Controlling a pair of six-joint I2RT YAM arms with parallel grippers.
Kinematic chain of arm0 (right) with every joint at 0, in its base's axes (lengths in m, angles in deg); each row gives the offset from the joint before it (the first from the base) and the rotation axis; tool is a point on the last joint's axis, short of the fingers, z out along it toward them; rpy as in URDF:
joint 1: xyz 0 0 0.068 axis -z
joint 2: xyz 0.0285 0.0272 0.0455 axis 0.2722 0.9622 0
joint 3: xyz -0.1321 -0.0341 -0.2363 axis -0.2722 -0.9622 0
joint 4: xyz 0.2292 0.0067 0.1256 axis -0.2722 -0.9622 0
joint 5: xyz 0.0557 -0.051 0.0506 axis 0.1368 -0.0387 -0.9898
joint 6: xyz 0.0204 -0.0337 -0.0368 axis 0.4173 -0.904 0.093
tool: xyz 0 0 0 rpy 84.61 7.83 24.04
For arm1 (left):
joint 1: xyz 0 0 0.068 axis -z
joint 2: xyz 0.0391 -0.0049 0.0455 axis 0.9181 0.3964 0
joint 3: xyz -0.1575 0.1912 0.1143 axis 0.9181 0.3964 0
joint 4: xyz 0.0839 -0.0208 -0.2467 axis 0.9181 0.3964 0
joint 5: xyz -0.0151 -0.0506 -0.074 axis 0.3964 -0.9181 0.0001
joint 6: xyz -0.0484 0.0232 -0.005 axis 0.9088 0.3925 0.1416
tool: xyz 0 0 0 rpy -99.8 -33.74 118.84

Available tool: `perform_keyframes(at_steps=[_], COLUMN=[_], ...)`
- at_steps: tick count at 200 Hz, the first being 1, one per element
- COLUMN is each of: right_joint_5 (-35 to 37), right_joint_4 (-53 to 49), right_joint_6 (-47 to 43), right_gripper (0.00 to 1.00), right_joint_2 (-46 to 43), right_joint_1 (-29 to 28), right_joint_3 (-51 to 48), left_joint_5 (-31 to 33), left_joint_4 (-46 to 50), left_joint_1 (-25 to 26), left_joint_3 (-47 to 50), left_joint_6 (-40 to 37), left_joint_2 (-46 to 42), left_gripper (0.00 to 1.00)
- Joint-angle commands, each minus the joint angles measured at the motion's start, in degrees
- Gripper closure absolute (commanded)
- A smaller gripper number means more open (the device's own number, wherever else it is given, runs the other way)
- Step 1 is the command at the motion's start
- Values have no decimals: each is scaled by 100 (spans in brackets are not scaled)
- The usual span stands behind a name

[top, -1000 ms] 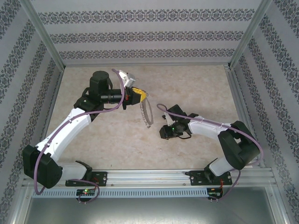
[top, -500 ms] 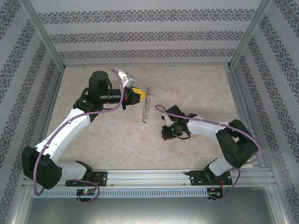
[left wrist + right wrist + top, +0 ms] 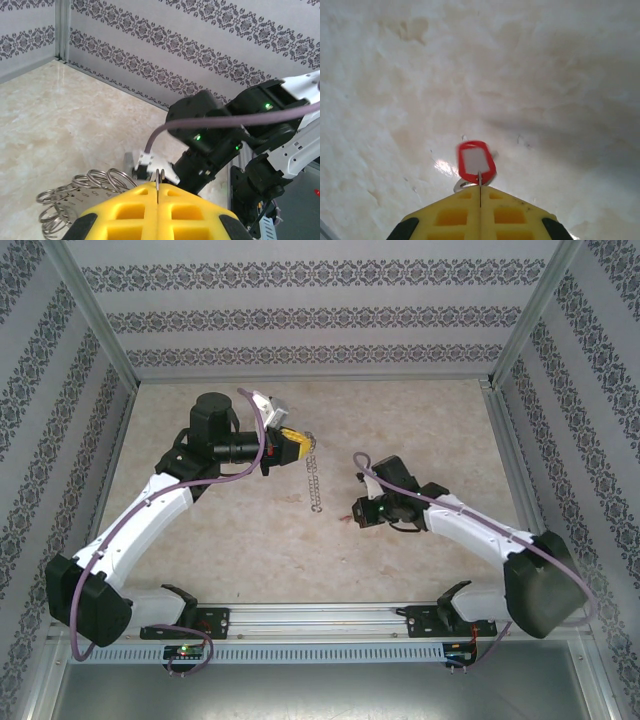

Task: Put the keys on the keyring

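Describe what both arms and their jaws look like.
Both the left arm and right arm have white links, black joint housings and a purple-grey cable looped outside. Jaws are yellow, grid-moulded. Green LEDs glow on the right arm's black housing.

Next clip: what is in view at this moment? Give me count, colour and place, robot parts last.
keyring: one, silvery, fringed with small rings, hanging from the left tool.
key: one, red head with a pale centre, sticking out at the tip of the right tool; blade hidden.
table: one, beige marbled, under both arms.
walls: three, grey with a dark pattern, around the table.
rail: one, silvery metal, at the near edge, carrying the arm bases.
left tool: one, yellow fingers, shut on the keyring.
right tool: one, yellow fingers, shut on the key.
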Motion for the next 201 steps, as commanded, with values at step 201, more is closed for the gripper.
perform_keyframes(at_steps=[201], right_joint_5=[-1025], right_joint_4=[279], right_joint_6=[-244], right_gripper=[100], right_joint_2=[-983], right_joint_1=[734], right_joint_3=[217], left_joint_5=[430], left_joint_4=[623], left_joint_1=[189], left_joint_3=[-70], left_joint_6=[-909], left_joint_2=[-159], left_gripper=[100])
